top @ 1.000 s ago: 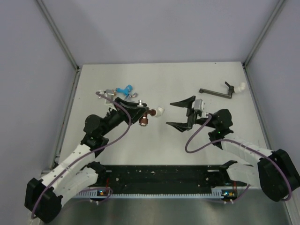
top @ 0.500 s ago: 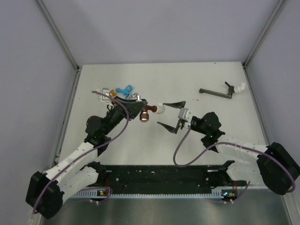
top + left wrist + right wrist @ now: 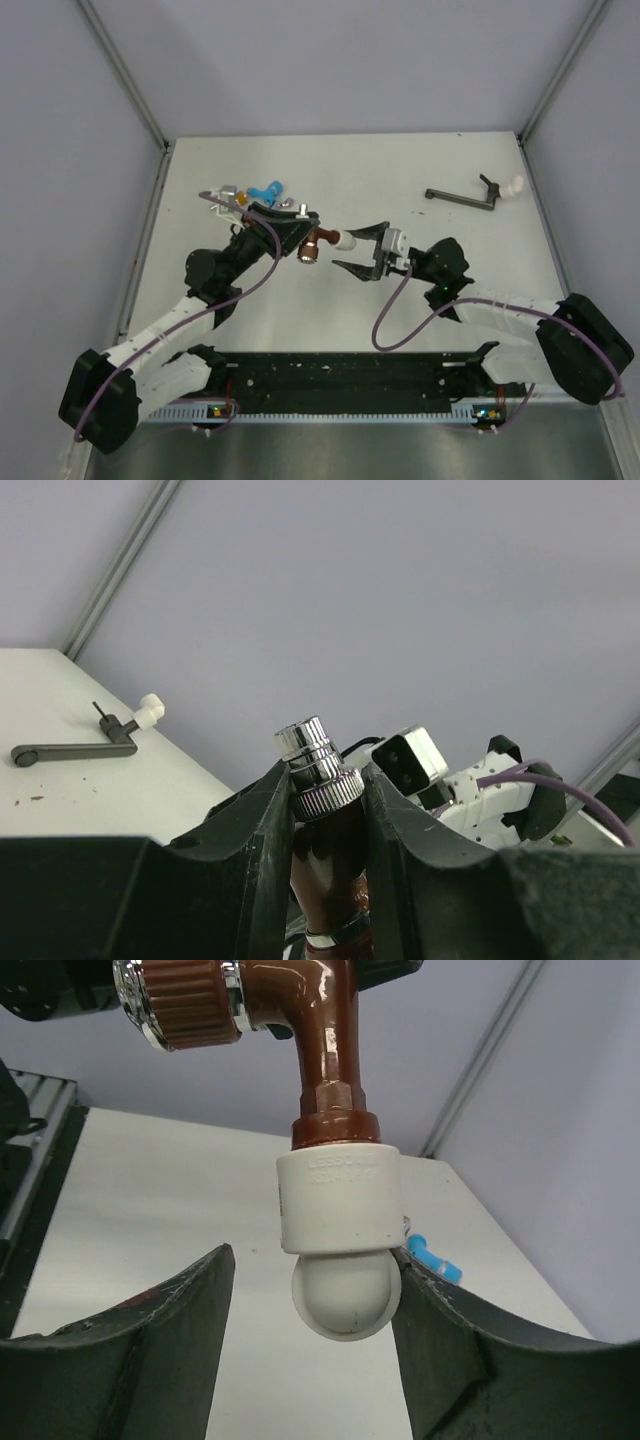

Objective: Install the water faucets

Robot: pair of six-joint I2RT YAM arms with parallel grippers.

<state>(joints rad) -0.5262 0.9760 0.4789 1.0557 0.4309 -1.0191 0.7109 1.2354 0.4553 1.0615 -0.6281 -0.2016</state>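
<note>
Likely step: tightening red-brown faucet (image 3: 320, 1050) into white elbow fitting (image 3: 340, 1230).
Your left gripper (image 3: 325, 775) clamps the faucet; right gripper (image 3: 342, 247) gapes around the fitting; close it.

red-brown faucet (image 3: 318, 1030) glossy, chrome tip and rings – ribbed collar red-brown too. elbow fitting (image 3: 340, 1230) plain white, faint embossed text. light blue faucet (image 3: 267, 190) at 11 o'clock on the off-white table (image 3: 400, 170). crank (image 3: 460, 197) at 1 o'clock dark grey, white end. cables (image 3: 375, 330) purple.
</note>
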